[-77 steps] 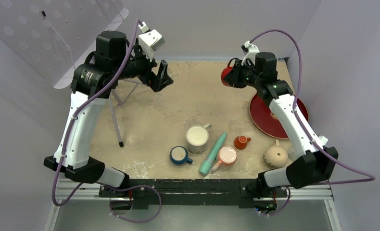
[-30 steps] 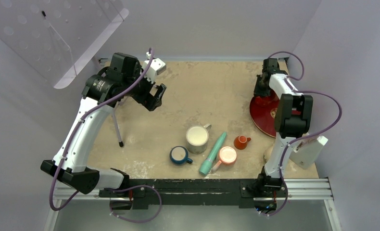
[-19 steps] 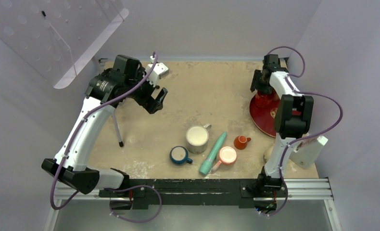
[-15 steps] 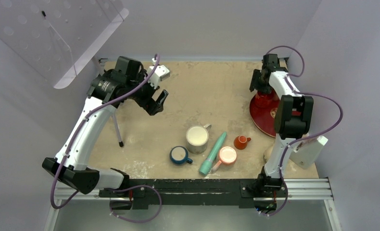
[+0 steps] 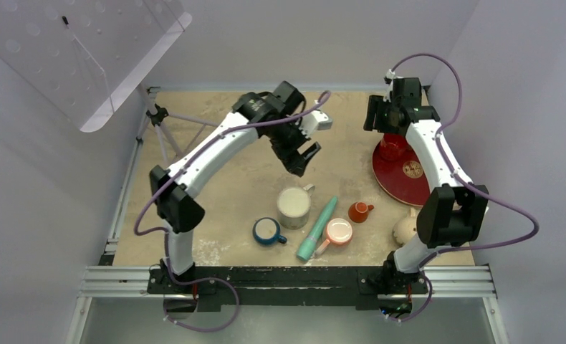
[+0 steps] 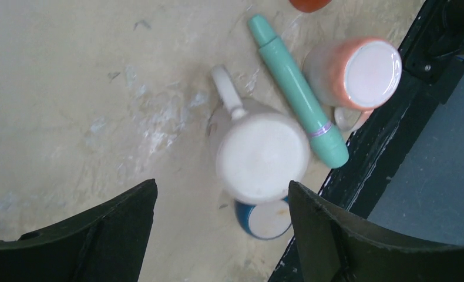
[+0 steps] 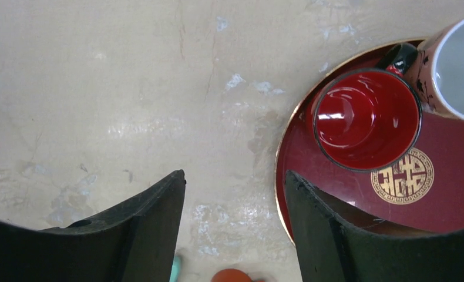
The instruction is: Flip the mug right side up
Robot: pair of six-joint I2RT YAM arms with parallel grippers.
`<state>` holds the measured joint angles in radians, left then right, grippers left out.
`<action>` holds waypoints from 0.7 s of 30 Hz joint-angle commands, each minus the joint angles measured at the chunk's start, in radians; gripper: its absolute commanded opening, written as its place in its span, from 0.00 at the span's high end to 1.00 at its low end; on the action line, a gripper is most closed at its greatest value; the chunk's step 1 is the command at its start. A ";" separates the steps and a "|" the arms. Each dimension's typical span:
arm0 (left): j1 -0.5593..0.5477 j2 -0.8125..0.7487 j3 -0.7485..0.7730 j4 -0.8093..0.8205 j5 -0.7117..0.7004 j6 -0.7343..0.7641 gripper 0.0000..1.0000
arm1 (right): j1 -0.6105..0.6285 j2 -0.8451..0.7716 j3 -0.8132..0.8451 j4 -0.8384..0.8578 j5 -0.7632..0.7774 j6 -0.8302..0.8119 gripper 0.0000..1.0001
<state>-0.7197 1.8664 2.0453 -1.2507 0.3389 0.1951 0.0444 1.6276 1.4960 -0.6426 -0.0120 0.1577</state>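
Observation:
The mug (image 5: 404, 228) is a rounded beige shape near the table's front right, half hidden behind my right arm's elbow; neither wrist view shows it. My left gripper (image 5: 301, 159) hangs open above the table's middle, just behind a white mug (image 5: 293, 205). In the left wrist view that white mug (image 6: 259, 155) stands base up below the open left gripper (image 6: 222, 183). My right gripper (image 5: 375, 123) is open at the back right, far from the beige mug. Nothing sits between the fingers of the right gripper (image 7: 235, 182).
A red cup (image 7: 366, 117) stands upright on a red plate (image 7: 341, 202) beside a pale patterned mug (image 7: 453, 64). A blue cup (image 5: 266, 231), teal pen (image 5: 317, 228), base-up peach mug (image 5: 337, 231) and small orange cup (image 5: 359, 211) crowd the front middle. A tripod (image 5: 158, 118) stands back left.
My left arm swung from the back left to the middle, over the white mug. My right gripper opened, left the red cup on the plate and drew up and back.

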 commanded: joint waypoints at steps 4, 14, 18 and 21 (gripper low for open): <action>-0.138 0.255 0.214 0.040 -0.039 -0.094 0.14 | -0.040 -0.106 -0.074 0.068 -0.011 0.001 0.34; -0.182 0.430 0.148 0.128 -0.276 -0.063 0.15 | -0.040 -0.133 -0.112 0.079 -0.039 -0.007 0.34; -0.182 0.476 0.163 0.133 -0.299 -0.056 0.21 | -0.040 -0.132 -0.111 0.071 -0.043 -0.012 0.34; -0.181 0.464 0.120 0.119 -0.274 -0.060 0.35 | -0.040 -0.146 -0.119 0.072 -0.035 -0.011 0.34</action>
<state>-0.9031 2.3489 2.1925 -1.1427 0.0830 0.1375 0.0044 1.5307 1.3849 -0.6041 -0.0391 0.1562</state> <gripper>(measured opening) 0.731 0.663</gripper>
